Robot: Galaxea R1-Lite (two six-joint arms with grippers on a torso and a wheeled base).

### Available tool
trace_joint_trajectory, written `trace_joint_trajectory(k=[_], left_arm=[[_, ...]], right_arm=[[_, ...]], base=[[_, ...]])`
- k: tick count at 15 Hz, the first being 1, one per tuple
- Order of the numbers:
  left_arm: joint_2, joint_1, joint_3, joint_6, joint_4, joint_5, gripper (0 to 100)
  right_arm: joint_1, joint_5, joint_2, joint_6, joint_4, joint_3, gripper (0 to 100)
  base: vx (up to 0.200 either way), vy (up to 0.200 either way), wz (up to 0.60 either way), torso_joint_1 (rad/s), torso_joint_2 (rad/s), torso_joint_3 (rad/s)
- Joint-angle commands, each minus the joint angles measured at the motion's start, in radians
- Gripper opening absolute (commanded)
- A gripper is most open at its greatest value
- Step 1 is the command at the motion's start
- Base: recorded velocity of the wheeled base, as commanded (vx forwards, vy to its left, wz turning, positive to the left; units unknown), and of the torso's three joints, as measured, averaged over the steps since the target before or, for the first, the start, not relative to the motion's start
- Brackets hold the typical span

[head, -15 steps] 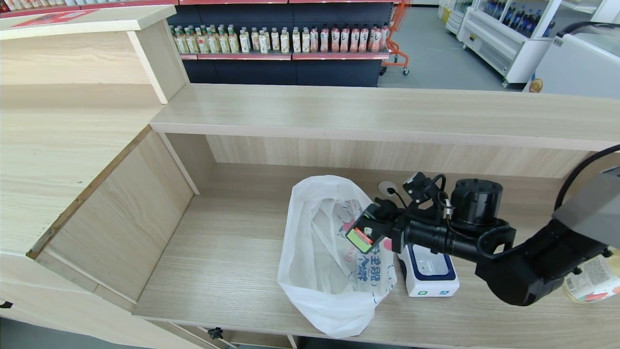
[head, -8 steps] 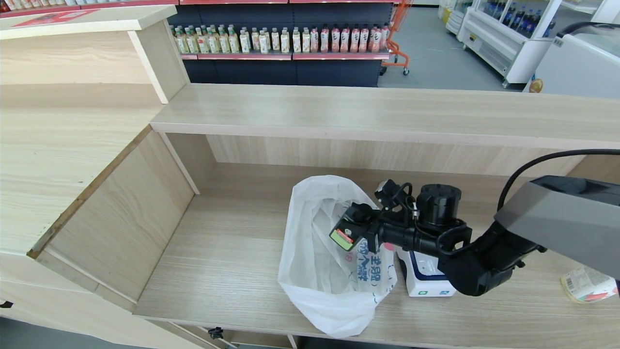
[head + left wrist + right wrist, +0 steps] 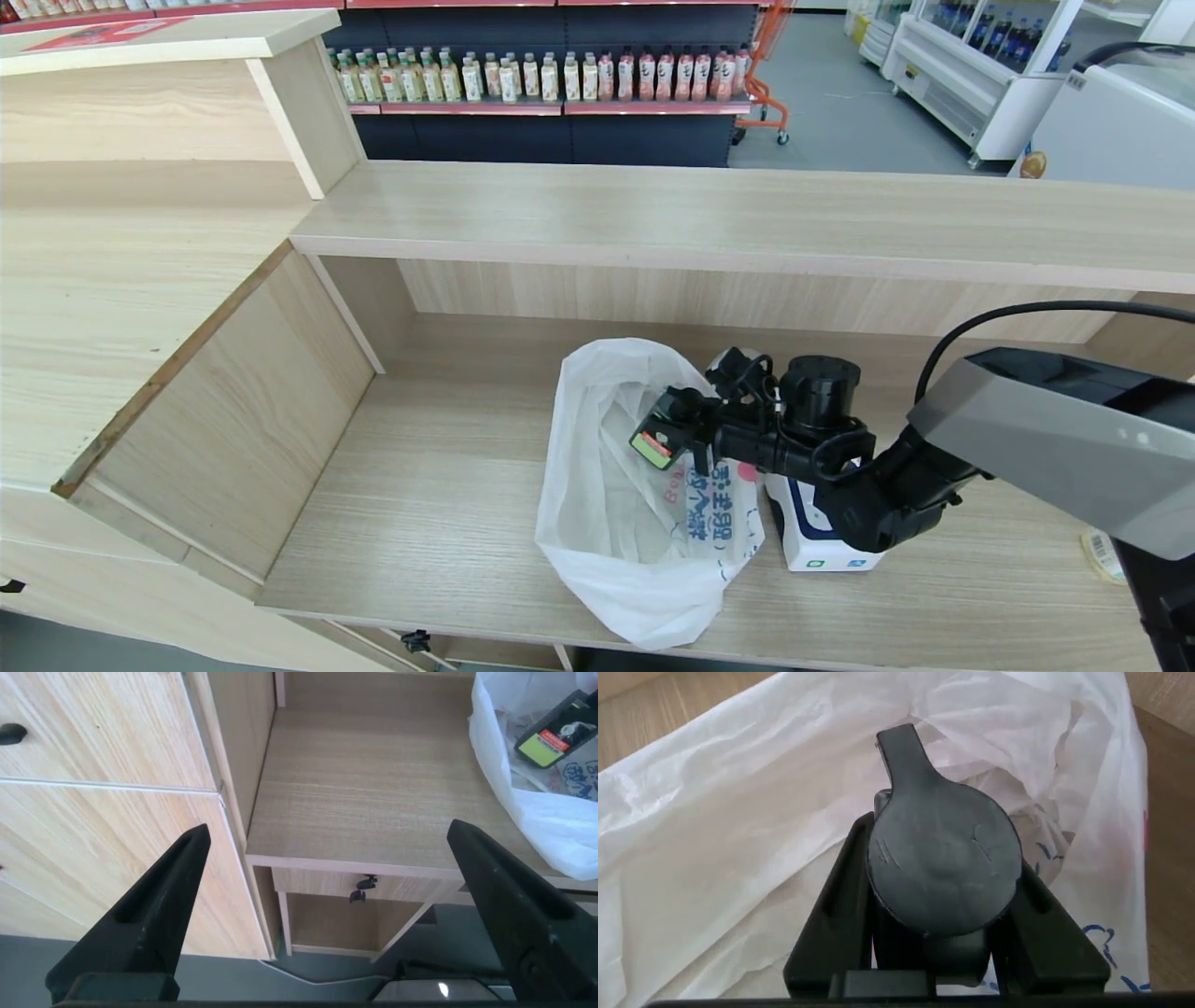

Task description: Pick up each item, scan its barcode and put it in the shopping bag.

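Over the last second the right arm has edged down and further into the shopping bag (image 3: 611,532). The right jaws now are low inside the bag's open mouth, clamped on a small black item with a green and red label (image 3: 653,447). In the right wrist view the item (image 3: 938,859) sits between the jaws with white bag film behind it on all sides.

The step in hand looks like the drop into the bag, with the scan seemingly done. The bag is thin and slumped on the surface (image 3: 439,523), so its rim will probably give way at any touch. It would be best to keep the item in the middle of the mouth, staying off the rim on the scanner side. The jaws should part while the item is low inside, so that it does not bounce out or tip the bag. The arm should then rise straight up before moving back, so the film does not catch.

The left jaws stand wide apart and hold nothing, well off from the bag, beyond the front edge of the surface.
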Motion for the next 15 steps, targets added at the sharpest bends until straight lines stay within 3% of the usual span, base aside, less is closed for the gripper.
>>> trace_joint_trajectory(k=[1, 2, 5, 9, 13, 15], left_arm=[[0.002, 0.000, 0.000, 0.000, 0.000, 0.000, 100], [0.002, 0.000, 0.000, 0.000, 0.000, 0.000, 100], [0.002, 0.000, 0.000, 0.000, 0.000, 0.000, 100], [0.002, 0.000, 0.000, 0.000, 0.000, 0.000, 100], [0.002, 0.000, 0.000, 0.000, 0.000, 0.000, 100], [0.002, 0.000, 0.000, 0.000, 0.000, 0.000, 100]], right_arm=[[0.001, 0.001, 0.018, 0.001, -0.005, -0.008, 0], [0.001, 0.002, 0.018, 0.003, -0.012, -0.002, 100], [0.001, 0.004, -0.005, 0.017, -0.011, 0.001, 100], [0.001, 0.007, -0.237, 0.086, 0.077, 0.076, 100], [-0.042, 0.007, -0.590, 0.201, 0.249, 0.272, 100], [-0.113, -0.047, -0.883, 0.299, 0.503, 0.390, 100]], base=[[0.000, 0.000, 0.00, 0.000, 0.00, 0.000], [0.000, 0.000, 0.00, 0.000, 0.00, 0.000], [0.000, 0.000, 0.00, 0.000, 0.00, 0.000], [0.000, 0.000, 0.00, 0.000, 0.00, 0.000], [0.000, 0.000, 0.00, 0.000, 0.00, 0.000], [0.000, 0.000, 0.00, 0.000, 0.00, 0.000]])
